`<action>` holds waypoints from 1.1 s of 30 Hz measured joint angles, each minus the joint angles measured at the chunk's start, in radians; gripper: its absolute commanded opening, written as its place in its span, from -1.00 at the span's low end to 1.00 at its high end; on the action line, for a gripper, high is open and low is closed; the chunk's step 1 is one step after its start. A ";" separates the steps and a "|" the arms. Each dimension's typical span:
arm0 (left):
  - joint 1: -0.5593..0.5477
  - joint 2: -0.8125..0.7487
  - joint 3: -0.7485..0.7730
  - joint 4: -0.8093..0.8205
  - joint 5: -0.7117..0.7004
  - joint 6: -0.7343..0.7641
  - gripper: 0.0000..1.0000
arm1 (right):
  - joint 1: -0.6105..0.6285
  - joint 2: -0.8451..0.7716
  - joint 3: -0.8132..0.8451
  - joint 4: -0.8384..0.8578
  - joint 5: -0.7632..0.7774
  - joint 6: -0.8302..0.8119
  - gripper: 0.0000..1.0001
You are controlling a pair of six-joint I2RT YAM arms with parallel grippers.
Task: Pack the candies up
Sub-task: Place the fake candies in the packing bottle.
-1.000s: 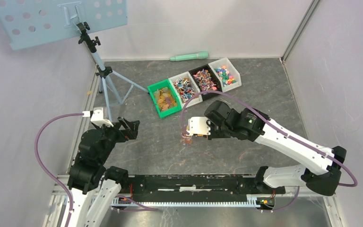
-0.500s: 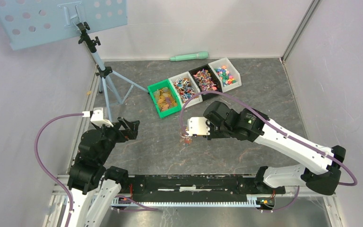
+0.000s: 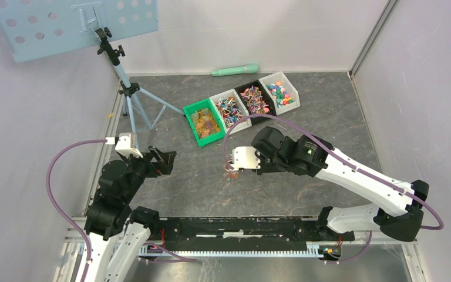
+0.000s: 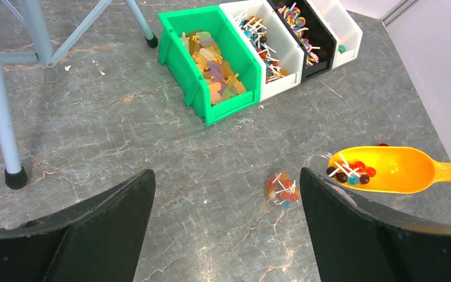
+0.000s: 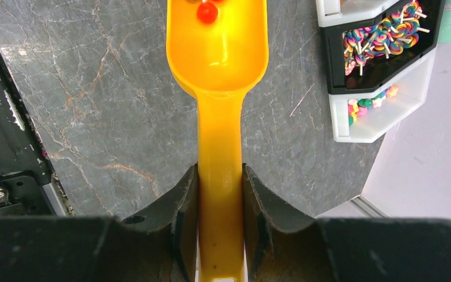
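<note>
My right gripper (image 5: 220,194) is shut on the handle of a yellow scoop (image 5: 217,53). The scoop (image 4: 393,169) is held level well above the table, with a few small round candies (image 4: 349,171) on white sticks at its front end. A small heap of the same candies (image 4: 282,189) lies on the table just left of the scoop's tip, seemingly in a clear cup. It also shows in the top view (image 3: 231,171). My left gripper (image 4: 226,176) is open and empty, hovering to the left of the heap (image 3: 163,160).
A row of bins holding sweets stands at the back: a green bin (image 3: 210,141), a white bin (image 3: 242,122), a black bin (image 3: 239,89) and another white bin (image 3: 296,101). A mint-green cylinder (image 3: 235,70) lies by the back wall. A tripod (image 3: 130,94) stands at the back left.
My left gripper has shifted slightly to the right. My right gripper and the scoop have stayed in place, over the heap of candies.
</note>
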 measured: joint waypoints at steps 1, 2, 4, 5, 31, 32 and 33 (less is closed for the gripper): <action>0.000 0.000 0.000 0.000 0.002 0.000 0.96 | 0.001 0.000 -0.001 0.000 0.002 0.000 -1.00; 0.000 0.000 0.000 0.000 0.004 0.000 0.95 | 0.002 0.000 -0.003 0.002 0.005 0.000 -1.00; 0.000 0.000 -0.001 0.000 0.006 0.000 0.95 | 0.004 0.000 -0.012 0.003 0.012 0.000 -1.00; 0.000 0.000 -0.001 0.000 0.007 0.000 0.95 | 0.005 0.000 -0.014 0.002 0.015 0.000 -1.00; 0.000 0.000 -0.003 0.000 0.007 0.000 1.00 | 0.007 -0.056 0.071 0.019 -0.036 0.069 -1.00; 0.000 0.000 -0.003 0.000 0.007 0.000 1.00 | 0.007 -0.058 0.071 0.027 -0.031 0.082 -1.00; 0.000 0.000 -0.003 0.000 0.007 0.000 1.00 | 0.007 -0.058 0.071 0.038 -0.018 0.099 -1.00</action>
